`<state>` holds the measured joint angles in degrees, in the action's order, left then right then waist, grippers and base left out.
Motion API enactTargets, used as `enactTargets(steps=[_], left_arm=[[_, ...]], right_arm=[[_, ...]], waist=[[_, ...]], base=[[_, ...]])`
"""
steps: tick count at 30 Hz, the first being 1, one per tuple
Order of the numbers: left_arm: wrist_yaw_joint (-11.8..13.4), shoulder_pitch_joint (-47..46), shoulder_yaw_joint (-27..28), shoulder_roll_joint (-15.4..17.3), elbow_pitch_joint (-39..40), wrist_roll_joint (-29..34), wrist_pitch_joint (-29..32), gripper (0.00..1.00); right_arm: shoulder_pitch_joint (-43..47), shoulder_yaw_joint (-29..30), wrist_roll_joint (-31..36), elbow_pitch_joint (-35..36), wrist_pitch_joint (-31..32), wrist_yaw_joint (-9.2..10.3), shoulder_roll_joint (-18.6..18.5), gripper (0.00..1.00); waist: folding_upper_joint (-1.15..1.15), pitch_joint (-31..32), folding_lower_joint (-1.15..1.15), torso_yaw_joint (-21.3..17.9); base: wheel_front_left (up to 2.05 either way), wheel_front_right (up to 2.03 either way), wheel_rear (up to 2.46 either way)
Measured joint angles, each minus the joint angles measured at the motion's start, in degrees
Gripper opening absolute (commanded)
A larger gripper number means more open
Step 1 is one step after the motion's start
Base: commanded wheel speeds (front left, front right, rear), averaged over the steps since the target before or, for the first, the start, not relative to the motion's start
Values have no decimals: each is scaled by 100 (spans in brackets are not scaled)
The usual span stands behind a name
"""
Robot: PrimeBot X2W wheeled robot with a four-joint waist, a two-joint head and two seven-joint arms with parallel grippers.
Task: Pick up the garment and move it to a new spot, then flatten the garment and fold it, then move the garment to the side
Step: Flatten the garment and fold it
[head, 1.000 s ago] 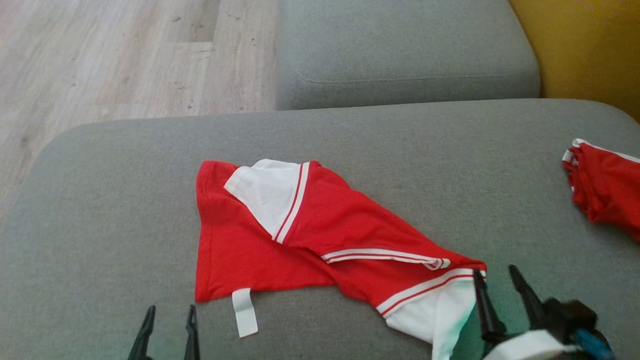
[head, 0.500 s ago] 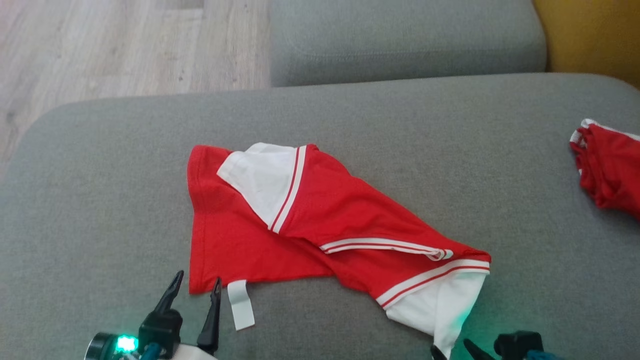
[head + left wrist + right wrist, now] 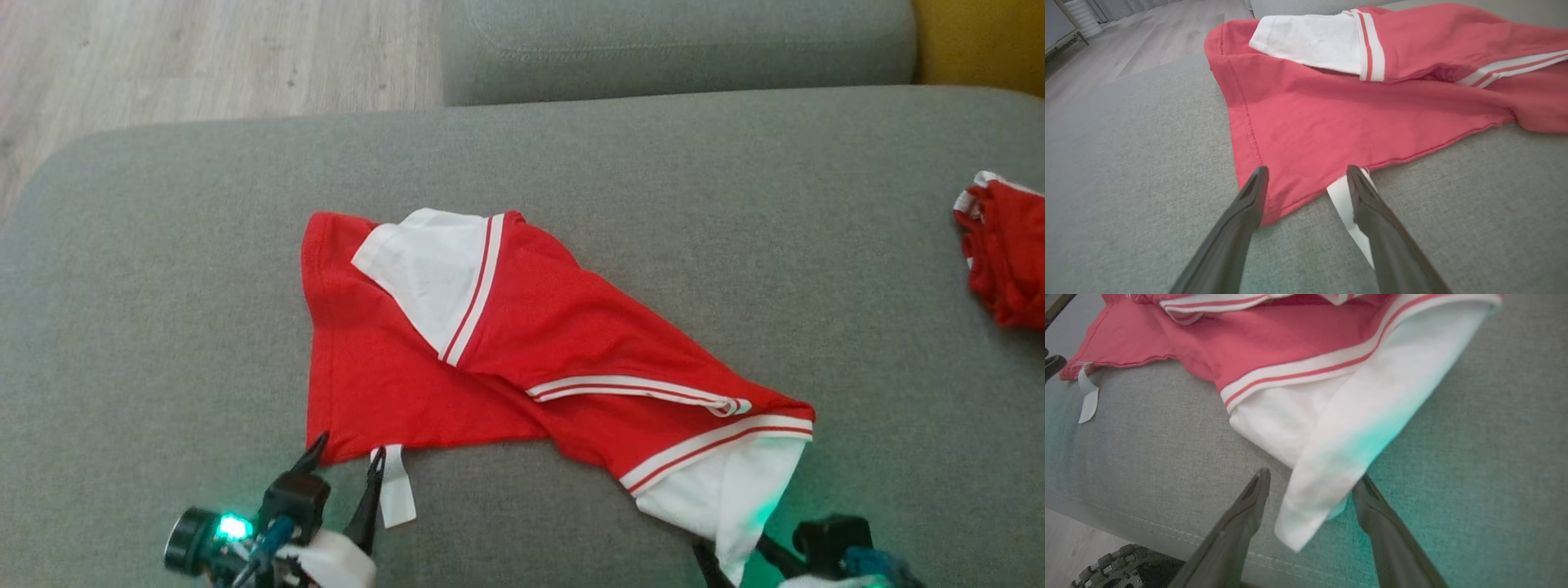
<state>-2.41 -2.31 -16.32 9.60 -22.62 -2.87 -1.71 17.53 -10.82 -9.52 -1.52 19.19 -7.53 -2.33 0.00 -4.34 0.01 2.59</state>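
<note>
The garment (image 3: 506,351), a red shirt with white, stripe-edged sleeves, lies crumpled on the grey sofa cushion (image 3: 163,286). My left gripper (image 3: 347,452) is open at its near left corner. In the left wrist view that red hem corner (image 3: 1290,179) sits between the spread fingers of the left gripper (image 3: 1307,169), with a white label (image 3: 1345,204) beside the right finger. My right gripper (image 3: 735,563) is open at the bottom edge. In the right wrist view the tip of the white sleeve (image 3: 1331,457) lies between the fingers of the right gripper (image 3: 1314,475).
A second bunched red garment (image 3: 1004,253) lies at the cushion's right edge. Another grey cushion (image 3: 678,41) stands behind, wooden floor (image 3: 204,57) at the far left, something yellow (image 3: 980,41) at the top right. The cushion's front edge and a wheel (image 3: 1114,567) show below the sleeve.
The head camera has tilted, shifting the whole picture. My left gripper has come forward to the garment's near left corner. My right gripper has dropped back to the sleeve's tip. Both stay open.
</note>
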Motion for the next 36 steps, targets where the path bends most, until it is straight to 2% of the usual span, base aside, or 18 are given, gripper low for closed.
enactTargets(steps=[8,16,17,18,19,20,21,26,29,32,36], left_arm=[[-169,-454,-199,103,-672,109,126,100],[-267,-724,-316,248,-879,159,162,100],[-267,-752,-342,252,-912,160,163,98],[-271,-790,-374,254,-954,160,163,52],[-275,-829,-391,248,-993,158,162,22],[-292,-877,-400,242,-1039,157,162,0],[-292,-877,-400,242,-1039,157,162,0],[-349,-989,-408,237,-1292,-15,99,0],[-365,-836,-291,244,-1202,-259,-31,0],[-366,-378,-91,314,-669,-589,-34,0],[-423,311,-5,486,850,-1115,372,0]], right_arm=[[-182,-115,-37,-2,60,0,-1,100],[-314,-153,-166,-75,107,0,-2,100],[-369,-145,-209,-90,105,0,-2,100],[-430,-124,-270,-110,99,0,-2,84],[-495,-101,-357,-138,97,0,-2,47],[-562,-73,-453,-176,73,0,-2,9],[-562,-73,-453,-176,73,0,-2,0],[-656,66,-1213,-169,46,0,-4,0],[-639,187,-2012,290,121,0,-5,0],[-561,353,-2684,1036,420,0,-3,0],[-204,883,-3543,2197,861,0,-2,0]], waist=[[0,-247,0,-82],[0,-401,-1,-149],[0,-410,-1,-148],[0,-418,-1,-150],[0,-417,-1,-152],[0,-410,-1,-153],[0,-410,-1,-153],[0,-280,-1,-169],[0,-151,0,-208],[0,8,-1,-267],[0,224,-1,-317]], base=[[0,0,0],[0,0,0],[0,0,0],[0,0,0],[0,0,0],[0,0,0],[0,0,0],[0,0,0],[0,0,0],[0,0,0],[0,0,0]])
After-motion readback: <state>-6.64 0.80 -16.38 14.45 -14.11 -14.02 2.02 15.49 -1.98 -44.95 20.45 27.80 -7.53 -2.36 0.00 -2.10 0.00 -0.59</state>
